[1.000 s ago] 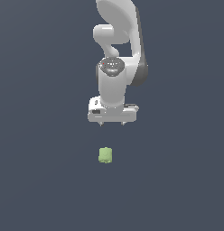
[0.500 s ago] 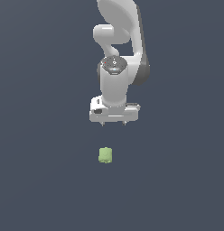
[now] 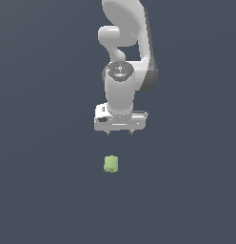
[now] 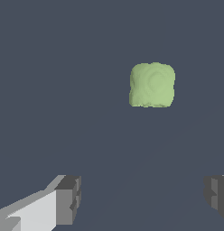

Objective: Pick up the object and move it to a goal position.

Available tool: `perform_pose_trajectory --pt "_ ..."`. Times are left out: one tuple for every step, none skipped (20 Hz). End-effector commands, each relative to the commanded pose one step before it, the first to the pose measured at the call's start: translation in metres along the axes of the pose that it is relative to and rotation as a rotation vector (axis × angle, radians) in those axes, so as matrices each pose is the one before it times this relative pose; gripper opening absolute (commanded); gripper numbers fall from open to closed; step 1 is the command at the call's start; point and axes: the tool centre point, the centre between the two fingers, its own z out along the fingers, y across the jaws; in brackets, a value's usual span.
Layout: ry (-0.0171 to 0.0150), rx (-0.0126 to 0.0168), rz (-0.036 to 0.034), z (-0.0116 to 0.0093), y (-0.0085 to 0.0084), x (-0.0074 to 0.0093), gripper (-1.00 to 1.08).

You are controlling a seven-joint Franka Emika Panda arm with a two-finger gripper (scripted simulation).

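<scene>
My white hand [image 3: 119, 132] is hovering with its fingers [image 4: 68, 199] spread wide and empty, while the small light-green object [image 3: 111, 164] is lying apart below it, seemingly on the dark bench [image 3: 39, 190].

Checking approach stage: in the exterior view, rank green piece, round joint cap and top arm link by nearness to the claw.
1. Green piece, just below the claw.
2. Joint cap, above the claw.
3. Top link, highest in view.
</scene>
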Motion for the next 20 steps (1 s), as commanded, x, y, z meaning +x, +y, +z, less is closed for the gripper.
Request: perform_pose_trajectory --pt "-0.00013 -0.00041 0.00261 0.00301 0.00209 0.00581 1.0" --pt "0.0001 -0.00024 0.00152 0.0015 0.00115 0.00302 1.0" --pt "0.00011 -0.00021 0.00136 0.0017 0.0011 0.00332 1.0" --pt "0.00014 -0.00025 0.00167 0.00188 0.00133 0.00359 1.0" --pt "0.00014 -0.00025 0.00167 0.00209 0.00136 0.00386 1.0" --pt "0.00015 -0.00029 0.00192 0.00231 0.00155 0.00412 1.0" --pt "0.00017 -0.00032 0.0021 0.00254 0.00169 0.00437 1.0" --pt "0.00017 -0.00033 0.00215 0.00278 0.00176 0.00461 1.0" --pt "0.00019 -0.00036 0.00236 0.00303 0.00193 0.00484 1.0" --pt "0.0002 -0.00039 0.00255 0.0033 0.00208 0.00504 1.0" --pt "0.00021 -0.0004 0.00264 0.00358 0.00218 0.00523 1.0" --pt "0.0002 -0.0004 0.00264 0.00374 0.00219 0.00522 1.0" --pt "0.0002 -0.0004 0.00264 0.00362 0.00218 0.00484 1.0" --pt "0.00018 -0.00035 0.00236 0.00349 0.00198 0.00447 1.0" --pt "0.00017 -0.00034 0.00226 0.00334 0.00189 0.00411 1.0" --pt "0.00016 -0.00032 0.00215 0.00317 0.0018 0.00377 1.0" --pt "0.00014 -0.00029 0.00193 0.00301 0.00163 0.00345 1.0" --pt "0.00014 -0.00029 0.00193 0.00281 0.00161 0.00313 1.0" --pt "0.00012 -0.00025 0.00167 0.00262 0.00141 0.00283 1.0" --pt "0.00011 -0.00023 0.00152 0.00242 0.00129 0.00255 1.0"
